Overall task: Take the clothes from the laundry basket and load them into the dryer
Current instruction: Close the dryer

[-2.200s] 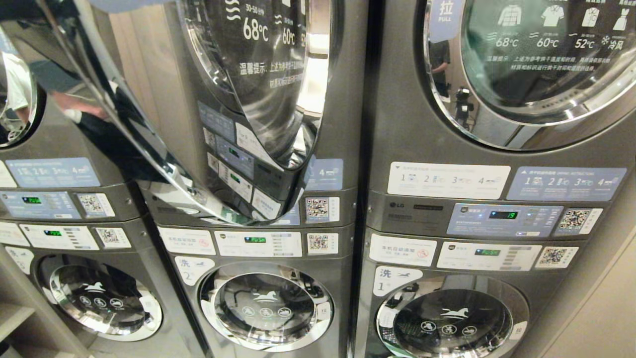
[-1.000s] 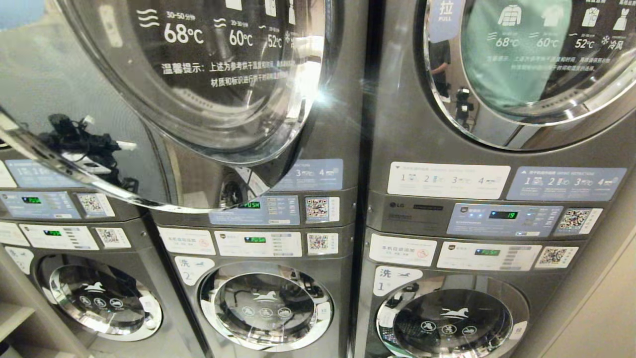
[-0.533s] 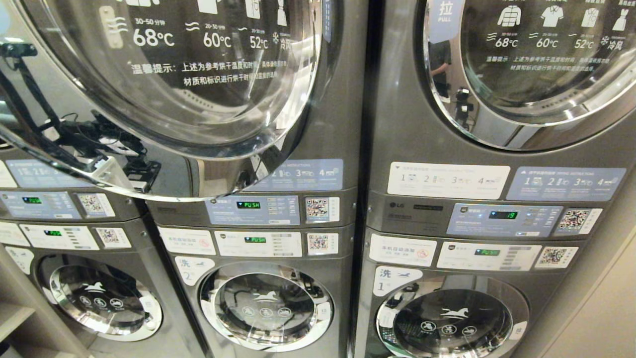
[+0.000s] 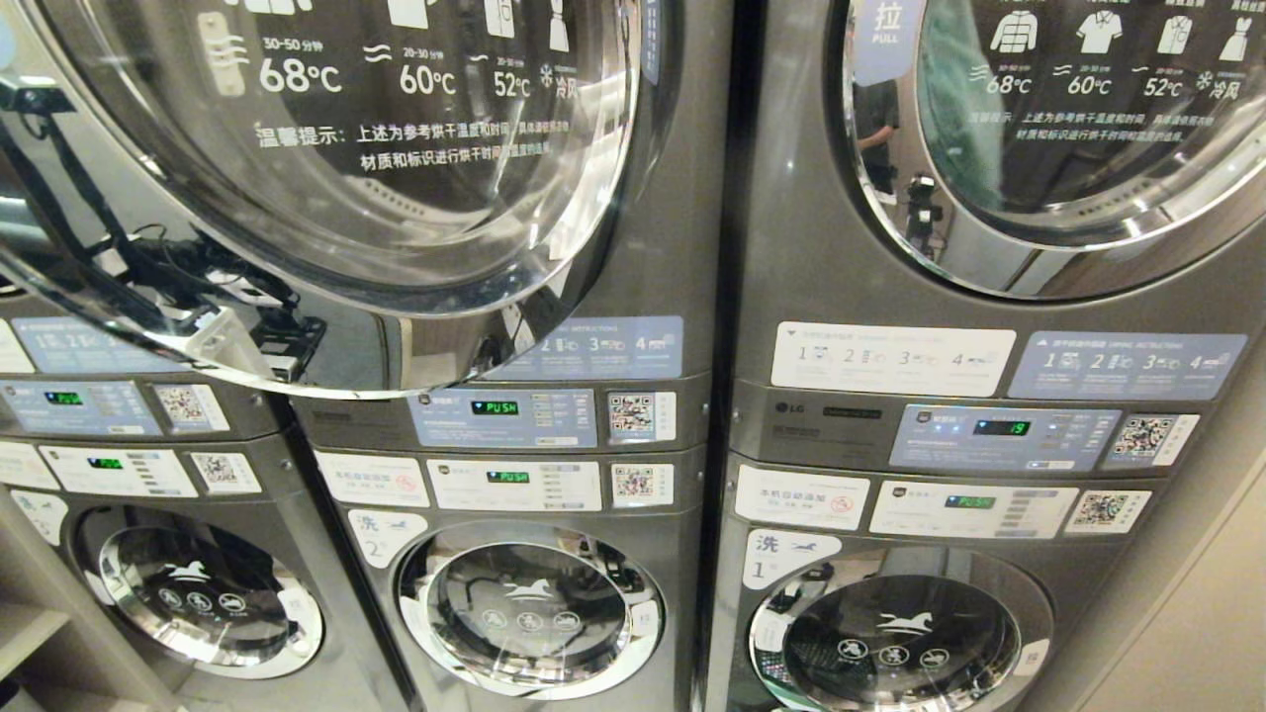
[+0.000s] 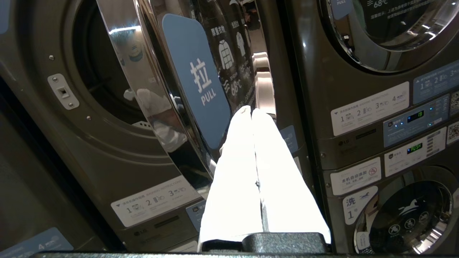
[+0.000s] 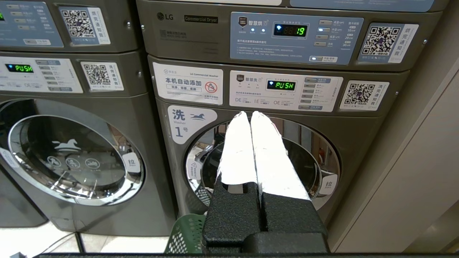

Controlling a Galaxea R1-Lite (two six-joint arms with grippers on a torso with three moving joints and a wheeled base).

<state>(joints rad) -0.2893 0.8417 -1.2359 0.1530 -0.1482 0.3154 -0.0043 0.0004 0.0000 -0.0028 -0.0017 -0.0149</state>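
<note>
The middle dryer's round glass door [image 4: 396, 148] stands almost closed against its front in the head view. The left wrist view shows that door [image 5: 168, 86] still ajar, with the dark drum opening [image 5: 96, 71] beside it. My left gripper [image 5: 251, 109] is shut and empty, its white tips close to the door's outer face by the blue PULL label [image 5: 197, 79]; contact cannot be told. My right gripper [image 6: 249, 114] is shut and empty, held low in front of washer 1's door [image 6: 315, 161]. A corner of the green laundry basket [image 6: 186, 234] shows under it. The clothes are hidden.
Three grey stacks of dryers over washers fill the view. The right dryer [image 4: 1068, 129] is closed, with teal cloth behind its glass, and its panel [image 4: 1001, 427] is lit. A beige wall [image 6: 423, 172] stands at the right. Wooden shelves [image 4: 30, 623] sit at the lower left.
The middle dryer's door has swung from wide open to nearly closed, barely moving in the last half second. My left arm's reflection now shows in its chrome rim. The camera stayed still.
</note>
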